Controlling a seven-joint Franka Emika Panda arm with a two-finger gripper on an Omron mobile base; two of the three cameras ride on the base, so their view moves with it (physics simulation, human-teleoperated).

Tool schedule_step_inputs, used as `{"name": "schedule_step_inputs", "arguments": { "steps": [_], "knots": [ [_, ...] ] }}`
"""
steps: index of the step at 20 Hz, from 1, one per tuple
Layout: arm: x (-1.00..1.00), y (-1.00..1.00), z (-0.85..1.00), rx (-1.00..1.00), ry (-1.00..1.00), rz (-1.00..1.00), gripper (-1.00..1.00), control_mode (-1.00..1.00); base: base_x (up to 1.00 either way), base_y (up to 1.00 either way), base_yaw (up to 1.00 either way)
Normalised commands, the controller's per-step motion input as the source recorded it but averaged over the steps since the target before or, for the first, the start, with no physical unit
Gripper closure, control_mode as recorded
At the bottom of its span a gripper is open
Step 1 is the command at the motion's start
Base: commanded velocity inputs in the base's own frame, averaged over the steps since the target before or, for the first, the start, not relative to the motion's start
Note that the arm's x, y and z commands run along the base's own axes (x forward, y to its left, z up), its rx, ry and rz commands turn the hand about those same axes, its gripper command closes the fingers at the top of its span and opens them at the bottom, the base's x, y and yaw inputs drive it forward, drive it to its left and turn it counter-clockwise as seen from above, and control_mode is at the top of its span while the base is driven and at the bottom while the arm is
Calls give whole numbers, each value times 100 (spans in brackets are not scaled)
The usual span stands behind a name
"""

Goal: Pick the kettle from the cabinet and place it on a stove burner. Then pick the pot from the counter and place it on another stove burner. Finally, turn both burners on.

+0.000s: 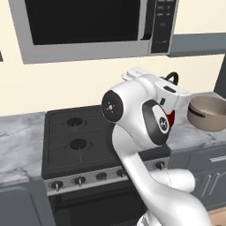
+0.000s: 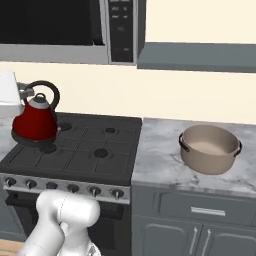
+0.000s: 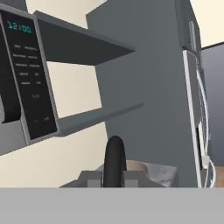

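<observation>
- The kettle [image 2: 35,121] hangs by its black loop handle [image 3: 114,161] in the air; in the right base view its red body only appears in front of the cooktop's left side, being nearer the robot.
- The gripper [image 3: 114,177] has its jaws closed onto that handle, which rises as a dark arch between the two fingertips in the hand view.
- The front-centre burner [image 2: 101,153] and the rear one [image 2: 110,131] lie bare, with open grate in the right base view between the kettle and the cooktop's right edge.
- The pot [image 2: 210,148] stands on the counter [image 2: 165,170], right of the cooktop, near the counter's front edge and well apart from the kettle.
- A strip of bare marble separates the pot from the cooktop's edge.
- The silver knobs [image 2: 95,190] run along the cooktop's front edge, below the burners.
- Above, the microwave [image 2: 75,30] overhangs the cooktop; the cabinet [image 2: 200,56] shelf slab juts out beside it, over the counter and pot.
- In the left base view the arm [image 1: 141,128] covers the cooktop's right side; the two left burners [image 1: 78,143] show clear.
</observation>
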Motion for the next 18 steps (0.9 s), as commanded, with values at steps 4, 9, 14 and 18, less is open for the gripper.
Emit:
{"name": "schedule_step_inputs", "arguments": {
  "steps": [4, 9, 14, 18],
  "knots": [
    [0, 0, 0, 0, 0, 0, 100, 100, 11, 57, -2],
    [0, 0, 0, 0, 0, 0, 100, 100, 35, 39, 0],
    [0, 0, 0, 0, 0, 0, 100, 100, 38, 28, 0],
    [0, 0, 0, 0, 0, 0, 100, 100, 33, 25, 0]
  ]
}}
